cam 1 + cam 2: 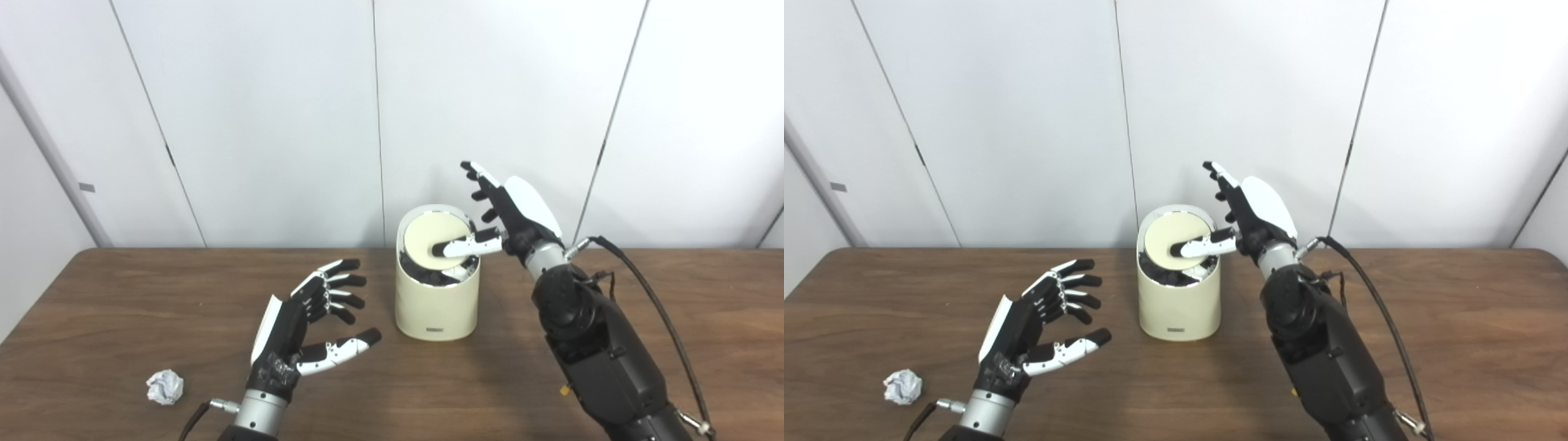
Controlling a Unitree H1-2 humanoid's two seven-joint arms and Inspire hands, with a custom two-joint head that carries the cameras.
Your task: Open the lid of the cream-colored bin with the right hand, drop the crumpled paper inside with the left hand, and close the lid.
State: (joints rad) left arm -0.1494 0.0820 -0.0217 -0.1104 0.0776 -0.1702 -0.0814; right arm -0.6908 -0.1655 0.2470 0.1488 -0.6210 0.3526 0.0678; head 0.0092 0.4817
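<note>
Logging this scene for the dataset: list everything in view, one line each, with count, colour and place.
bin: one, cream, table centre, towards the back
lid: one, cream, on the bin top, tilted with a dark gap at its front
crumpled paper: one, white, front left of the table, untouched
table: one, dark brown wood
wall panels: white, behind the table
cable: one, black, along the right arm
left hand: open, left of the bin
right hand: open, thumb on the lid
</note>
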